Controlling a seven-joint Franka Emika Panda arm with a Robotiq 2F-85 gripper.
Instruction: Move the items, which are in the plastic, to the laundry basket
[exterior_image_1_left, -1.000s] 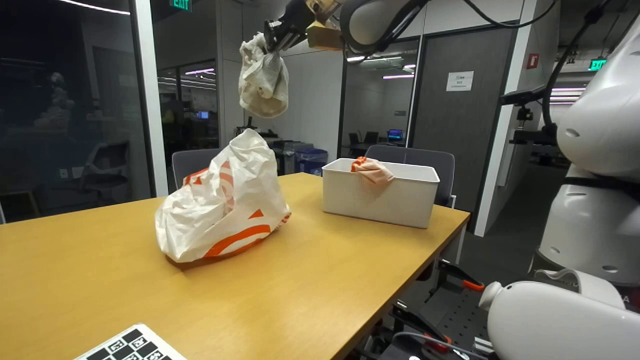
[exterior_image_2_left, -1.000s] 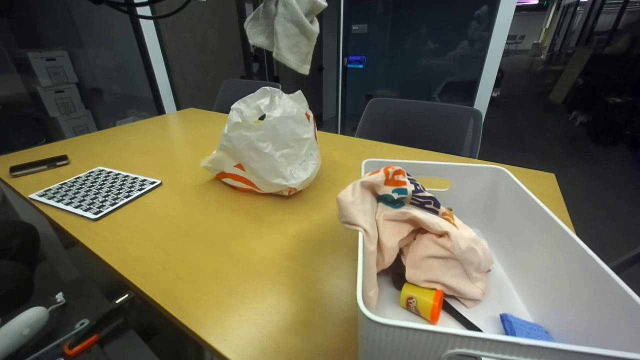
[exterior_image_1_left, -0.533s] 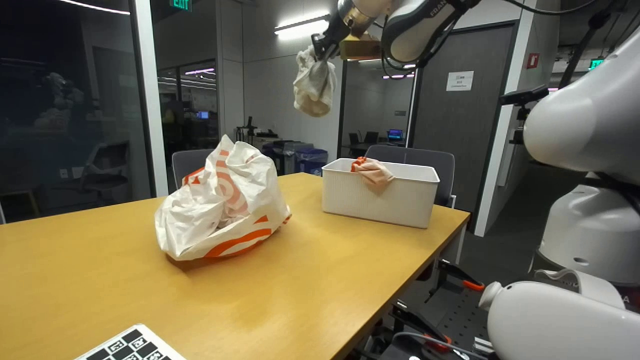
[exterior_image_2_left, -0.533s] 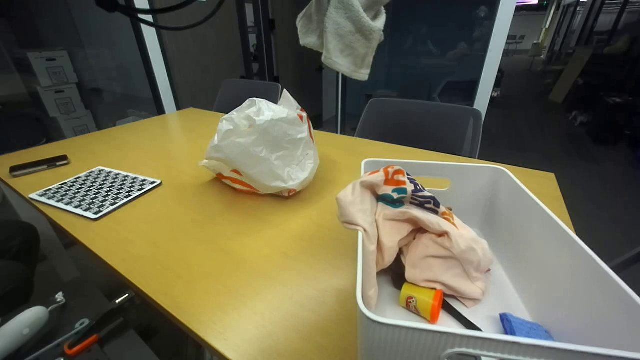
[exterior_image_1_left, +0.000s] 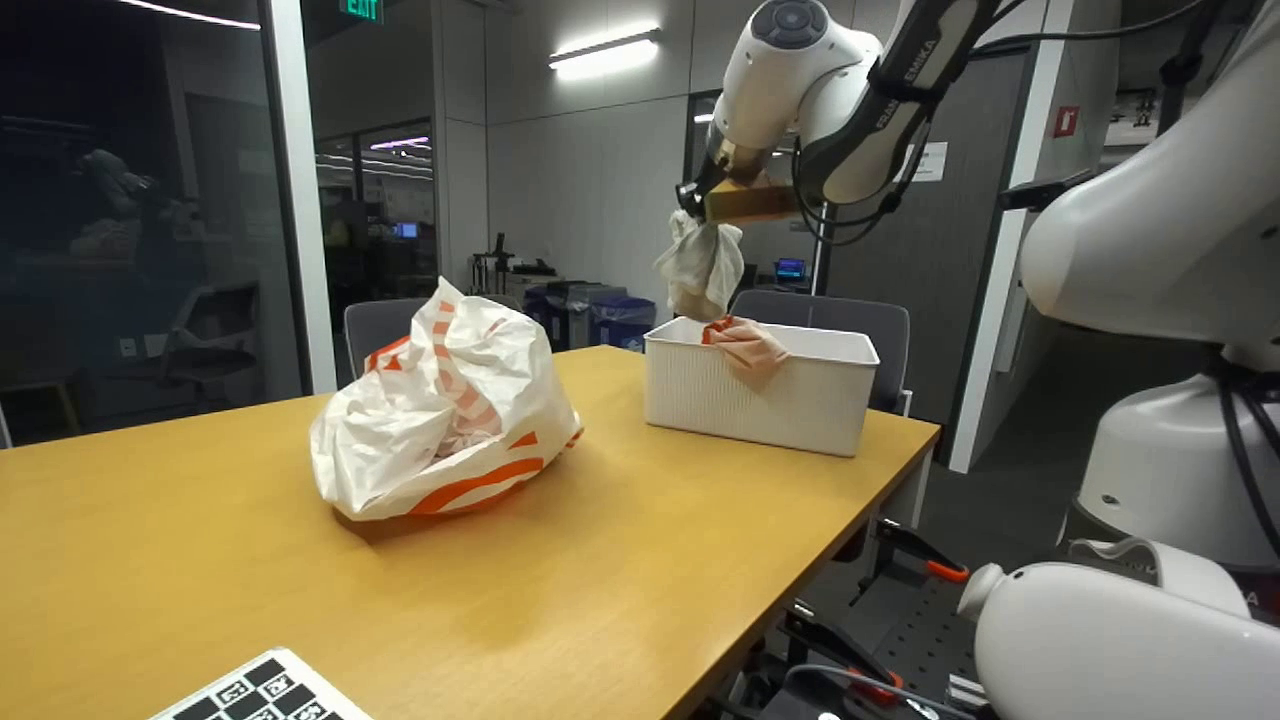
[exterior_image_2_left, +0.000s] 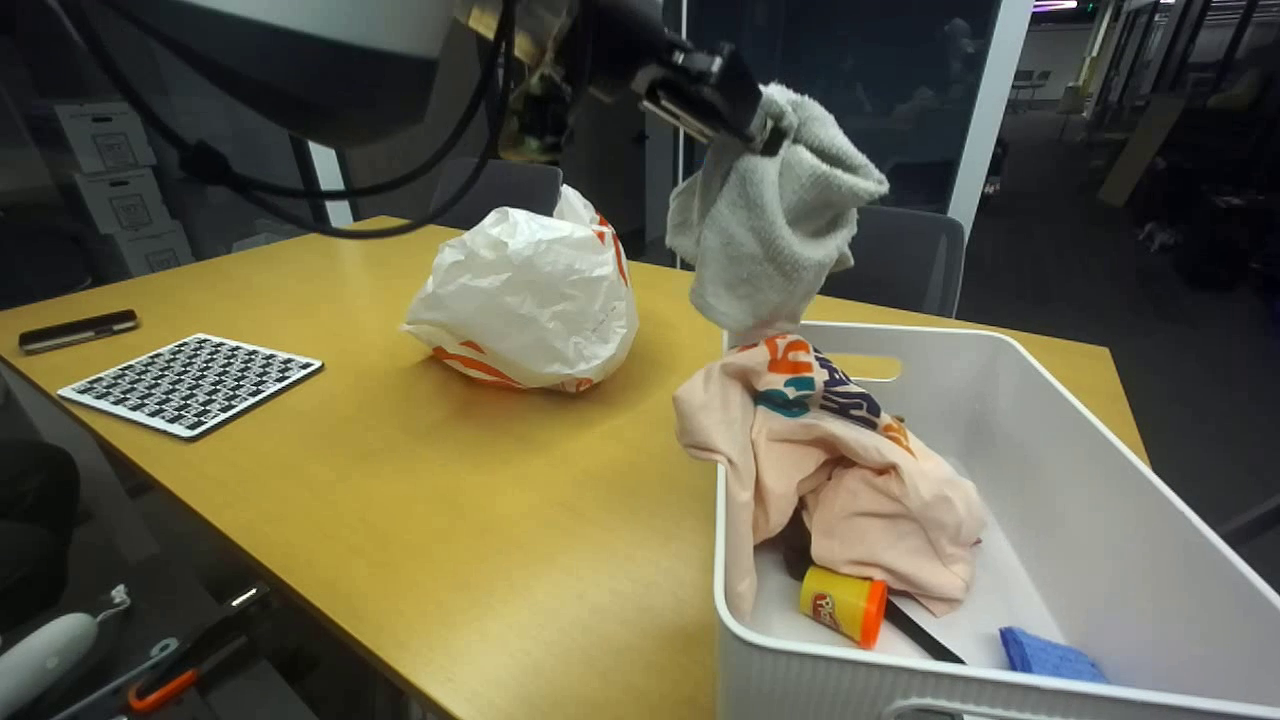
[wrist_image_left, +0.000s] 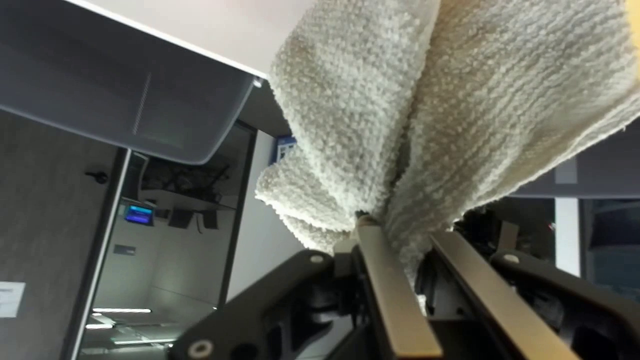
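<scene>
The end effector (wrist_image_left: 404, 231) pinches a pale towel (exterior_image_2_left: 775, 230), which hangs beneath it over one end of the white laundry basket (exterior_image_1_left: 800, 418). Just below, a pink cloth (exterior_image_2_left: 885, 505) drapes across the rim, in the way; whether the towel touches it, I cannot tell. Lower in the basket, off to one side of the end effector, lie a yellow tub (exterior_image_2_left: 842, 605), a black strip (exterior_image_2_left: 925, 632) and a blue item (exterior_image_2_left: 1050, 655). The plastic bag (exterior_image_1_left: 450, 410) sits on the bench (exterior_image_2_left: 560, 500), lower than the end effector and well apart, with a checkered board (exterior_image_2_left: 190, 385) farther off. The tub reads Play-Doh, the arm (exterior_image_1_left: 845, 105) shows EMIKA, a green sign (exterior_image_1_left: 362, 9) beyond reads EXIT, and the pink cloth bears coloured, folded lettering
</scene>
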